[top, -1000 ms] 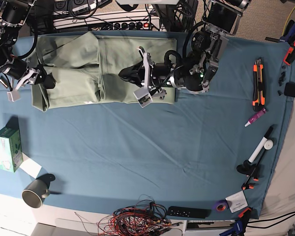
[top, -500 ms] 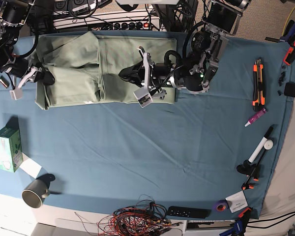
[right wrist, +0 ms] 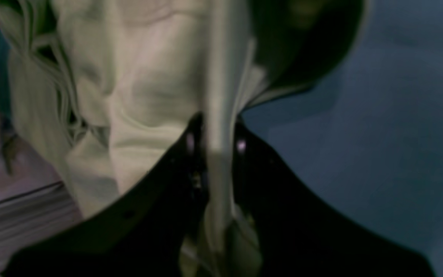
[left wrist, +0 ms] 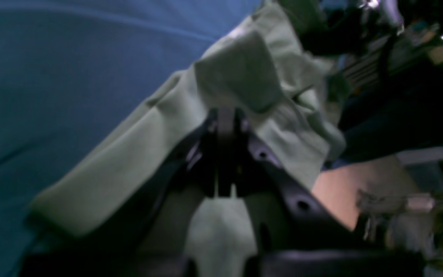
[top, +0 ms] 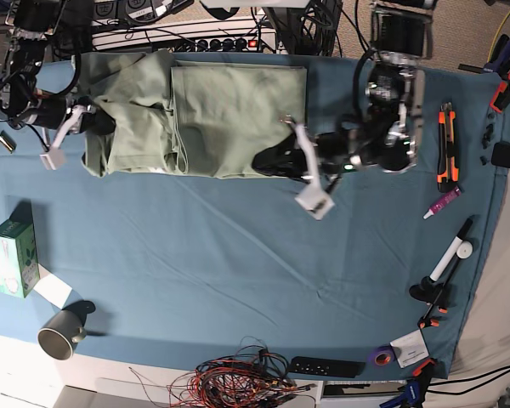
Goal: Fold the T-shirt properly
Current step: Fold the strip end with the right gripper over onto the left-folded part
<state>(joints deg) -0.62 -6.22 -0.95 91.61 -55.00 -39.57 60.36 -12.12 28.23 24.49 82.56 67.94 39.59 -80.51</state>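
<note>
The pale sage-green T-shirt (top: 229,110) lies partly folded along the far edge of the teal table cloth (top: 238,272). My left gripper (top: 268,161) is at the shirt's front edge, right of its middle. In the left wrist view this gripper (left wrist: 225,123) is shut and empty, with the shirt (left wrist: 237,73) below it. My right gripper (top: 96,123) is at the shirt's left end. In the right wrist view it (right wrist: 217,130) is shut on a strip of the shirt (right wrist: 148,77). Collar and label are hidden.
A green box (top: 13,257) and a grey mug (top: 64,333) sit at the front left. An orange knife (top: 446,144), a pink marker (top: 442,202) and a white tool (top: 452,253) lie at the right. Red wires (top: 246,378) and a remote (top: 325,367) are at the front edge.
Both arms have moved to the right in the base view. The shirt's left end has shifted right with my right gripper. My left gripper has moved right along the shirt's front edge.
</note>
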